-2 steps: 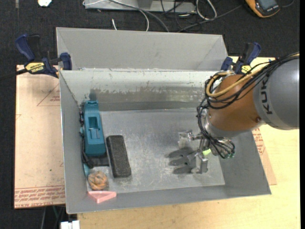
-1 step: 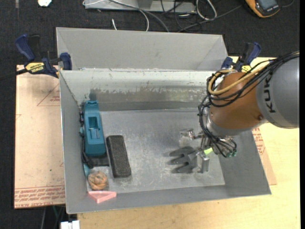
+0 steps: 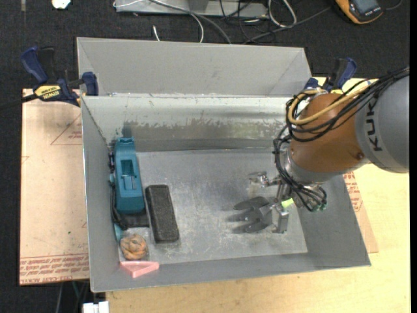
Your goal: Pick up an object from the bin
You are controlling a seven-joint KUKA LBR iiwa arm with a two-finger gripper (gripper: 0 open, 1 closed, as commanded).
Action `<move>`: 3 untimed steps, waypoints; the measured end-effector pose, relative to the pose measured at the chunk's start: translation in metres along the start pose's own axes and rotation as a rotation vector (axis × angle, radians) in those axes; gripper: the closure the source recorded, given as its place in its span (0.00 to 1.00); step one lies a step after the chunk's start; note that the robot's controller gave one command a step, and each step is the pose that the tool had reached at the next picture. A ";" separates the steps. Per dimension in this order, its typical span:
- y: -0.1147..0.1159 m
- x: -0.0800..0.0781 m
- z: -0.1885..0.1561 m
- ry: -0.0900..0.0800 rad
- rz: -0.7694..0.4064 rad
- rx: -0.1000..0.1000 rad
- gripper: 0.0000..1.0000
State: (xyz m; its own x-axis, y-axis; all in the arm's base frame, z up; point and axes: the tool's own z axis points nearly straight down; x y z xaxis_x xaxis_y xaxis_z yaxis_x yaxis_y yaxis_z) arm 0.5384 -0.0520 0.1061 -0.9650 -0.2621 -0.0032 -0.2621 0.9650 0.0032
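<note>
Fingers [image 3: 255, 206] of the arm point toward the bin's left, low over bare floor in the right half of the bin [image 3: 195, 113], nearer its front wall. They look spread, two dark prongs with an empty gap between them, though against their own shadow I can't be sure whether they touch the metal. Behind them the wrist leans in over the right wall, with its orange cover [image 3: 326, 139] and looped cables.

Every loose thing lies well apart from the fingers, along the left wall. In the front corner is a pink wedge [image 3: 139, 268], with a tan round lump [image 3: 133, 244] just behind it. A dark grey block [image 3: 161, 212] lies lengthwise beyond these. Beside the block, against the wall, a teal tool [image 3: 127, 178] stretches toward the back. Bare floor lies between fingers and block.
</note>
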 end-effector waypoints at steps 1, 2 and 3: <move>0.000 0.000 -0.010 -0.001 0.000 0.000 1.00; 0.000 0.000 -0.018 -0.001 0.000 0.000 1.00; 0.001 0.000 -0.039 0.001 0.001 -0.001 1.00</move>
